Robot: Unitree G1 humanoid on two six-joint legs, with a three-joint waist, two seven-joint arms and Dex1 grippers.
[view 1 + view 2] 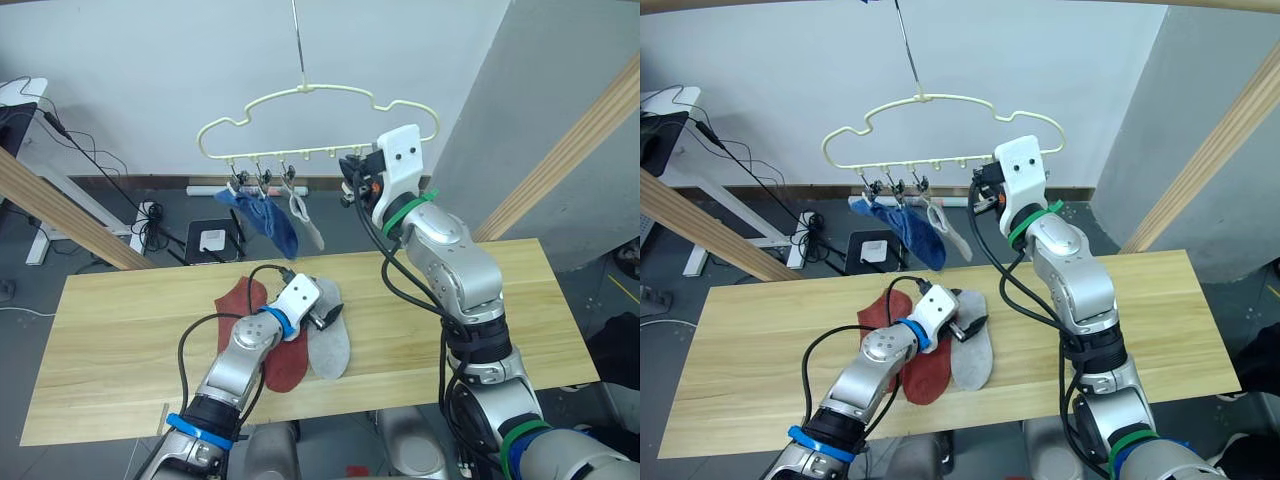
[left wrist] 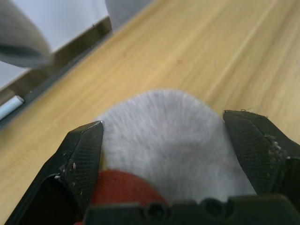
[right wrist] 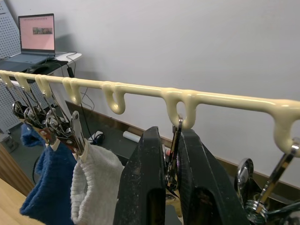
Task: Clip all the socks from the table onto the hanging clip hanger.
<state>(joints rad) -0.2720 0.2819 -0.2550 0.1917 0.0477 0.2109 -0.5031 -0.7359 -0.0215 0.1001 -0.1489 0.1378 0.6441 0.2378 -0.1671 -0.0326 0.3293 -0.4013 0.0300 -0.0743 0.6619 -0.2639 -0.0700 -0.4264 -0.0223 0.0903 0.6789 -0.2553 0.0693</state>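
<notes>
Grey sock (image 1: pixel 328 345) soft, fuzzy, flat on table (image 1: pixel 120 330) mid-span, beside two red socks (image 1: pixel 285 362), edges overlapping. My left claw (image 2: pixel 171 140) spread wide, fingers either side of grey sock's rounded end, holding nothing. Sock's long axis runs roughly front to back across table. My right claw (image 3: pixel 172 164) raised at hanger (image 1: pixel 320 100), pressed together on silver clip (image 3: pixel 174 150). Two blue socks (image 1: pixel 268 222) and one grey sock (image 1: pixel 306 222) hang from clips at hanger's left.

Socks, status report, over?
Left hand open over grey sock on table. Right hand shut on hanger clip. Three socks hung.
</notes>
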